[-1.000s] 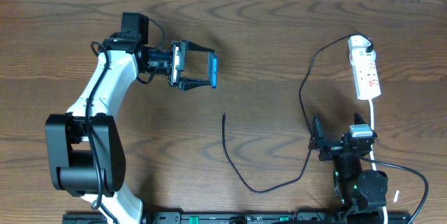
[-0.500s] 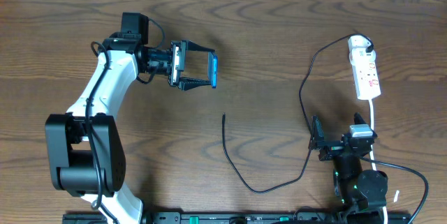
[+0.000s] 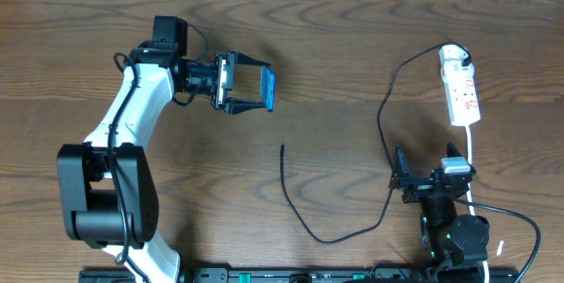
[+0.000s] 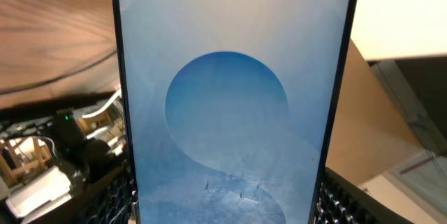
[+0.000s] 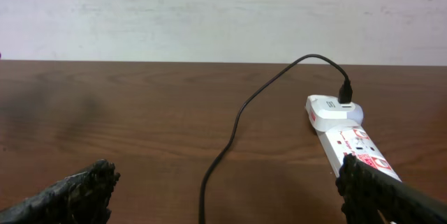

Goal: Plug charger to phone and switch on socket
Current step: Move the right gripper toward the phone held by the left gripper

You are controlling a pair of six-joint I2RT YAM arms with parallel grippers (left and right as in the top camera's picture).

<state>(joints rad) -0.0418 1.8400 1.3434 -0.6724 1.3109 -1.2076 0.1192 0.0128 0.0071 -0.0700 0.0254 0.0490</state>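
At the left of the dark wood-grain table [image 3: 352, 18], reaches rightward with the white-and-black left arm [image 3: 132, 115]. Clamps the left jaws on a small black-framed smartphone with a bright blue screen [image 3: 268, 89], one finger on each long side, out near the fingertips. Holds the smartphone upright with the screen turned back toward the wrist. Fills almost the whole left wrist view with it, a darker blue circle at mid-screen. Keeps its lower edge clear of the table.

Toward the middle, lies loose on the table as a long thin black charger cable [image 3: 282, 167]. Ends in a small plug tip below and slightly right of the smartphone, apart from it and well apart from both pairs of jaws. Loops down, right, then up to a white adapter [image 3: 453, 53] seated in the far end of a narrow white oblong power strip with red marks [image 3: 462, 93].

At the right, spreads the right jaws wide with nothing between them. Sits near the power strip's near end and just beside the cable, gripping neither.
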